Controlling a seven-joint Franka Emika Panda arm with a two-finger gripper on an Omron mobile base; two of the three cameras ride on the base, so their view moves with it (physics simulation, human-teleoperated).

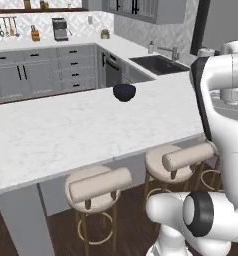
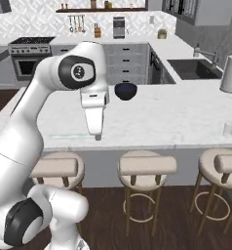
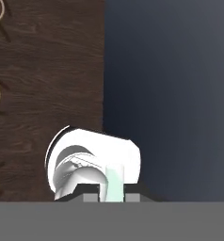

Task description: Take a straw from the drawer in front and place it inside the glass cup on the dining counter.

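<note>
My gripper (image 2: 98,135) points straight down over the floor in front of the dining counter (image 2: 176,117), left of its middle. It is shut on a pale green straw (image 2: 69,136), which sticks out level to the left of the fingers. In the hand view the straw (image 3: 115,182) stands between the two finger tips. The glass cup (image 2: 229,128) stands upright near the counter's right front edge, far to the right of my gripper. The drawer is out of view.
A dark blue bowl (image 2: 125,91) sits toward the counter's back edge, and a white paper-towel roll (image 2: 231,73) stands at the far right. Beige stools (image 2: 146,168) line the near side. The bowl (image 1: 124,92) also sits on the counter (image 1: 66,130).
</note>
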